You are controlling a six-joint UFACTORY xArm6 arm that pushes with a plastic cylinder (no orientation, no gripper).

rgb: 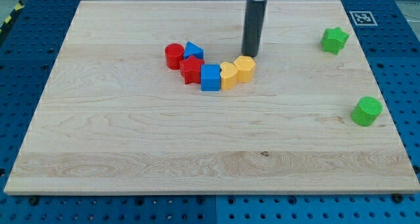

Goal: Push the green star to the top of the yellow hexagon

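Note:
The green star (334, 40) lies near the view's right edge of the wooden board, toward the top. The yellow hexagon (245, 68) sits near the board's middle, at the right end of a curved row of blocks. My tip (251, 55) stands just above the yellow hexagon, at its top edge, touching or nearly touching it. The green star is far to the right of my tip.
Left of the hexagon lie a yellow heart-like block (228, 75), a blue cube (210, 77), a red star (191, 70), a blue triangle (193, 51) and a red cylinder (174, 56). A green cylinder (366, 111) stands at the right edge. A marker tag (361, 17) sits beyond the top right corner.

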